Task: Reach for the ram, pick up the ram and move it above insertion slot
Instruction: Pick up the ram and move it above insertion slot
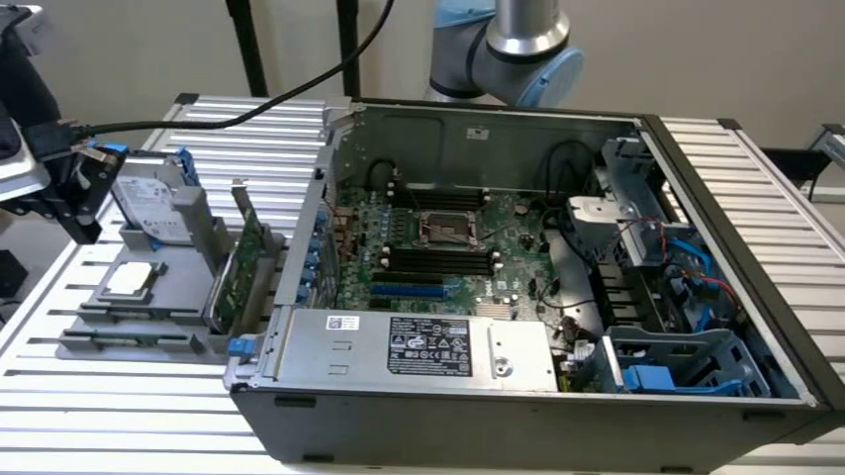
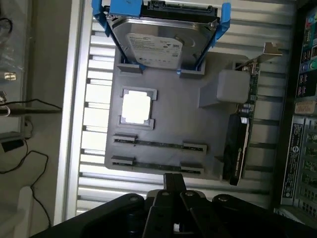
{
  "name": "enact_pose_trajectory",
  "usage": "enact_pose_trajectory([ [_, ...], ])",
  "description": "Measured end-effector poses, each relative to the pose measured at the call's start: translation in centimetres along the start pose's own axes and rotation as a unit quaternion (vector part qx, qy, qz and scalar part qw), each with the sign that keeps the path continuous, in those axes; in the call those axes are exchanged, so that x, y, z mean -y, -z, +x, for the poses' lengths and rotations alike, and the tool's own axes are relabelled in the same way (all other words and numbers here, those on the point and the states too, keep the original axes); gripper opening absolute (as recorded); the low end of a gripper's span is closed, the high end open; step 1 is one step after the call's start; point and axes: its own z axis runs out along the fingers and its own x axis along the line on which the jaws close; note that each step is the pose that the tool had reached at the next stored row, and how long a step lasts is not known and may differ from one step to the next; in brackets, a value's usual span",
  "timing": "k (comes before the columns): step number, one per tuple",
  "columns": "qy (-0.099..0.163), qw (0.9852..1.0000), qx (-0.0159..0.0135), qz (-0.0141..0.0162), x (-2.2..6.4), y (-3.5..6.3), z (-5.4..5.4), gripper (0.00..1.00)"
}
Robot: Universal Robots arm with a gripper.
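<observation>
We judge this to be the reach. Beside the open computer case, the grey holder tray sits on the desk. The tool, pressed together and empty, hovers over the tray's edge. There, in the tray's clips, stands the ram, a thin green stick. Grasping it calls for opening squarely across it.

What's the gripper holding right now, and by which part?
Nothing. The gripper is shut and empty; the ram lies in the gray holder.
</observation>
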Motion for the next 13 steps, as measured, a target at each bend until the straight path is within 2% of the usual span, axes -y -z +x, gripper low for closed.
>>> enact_pose_trajectory([
  [4, 0.036, 0.9994, -0.0014, 0.0001, 0.00, 0.00, 0.00, 0.11],
  [7, 0.063, 0.9980, -0.0024, 0.0001, 0.00, -0.01, 0.00, 0.11],
  [10, 0.090, 0.9959, -0.0035, 0.0002, 0.00, -0.01, 0.00, 0.11],
  [13, 0.118, 0.9931, -0.0045, 0.0002, 0.00, -0.02, 0.00, 0.11],
])
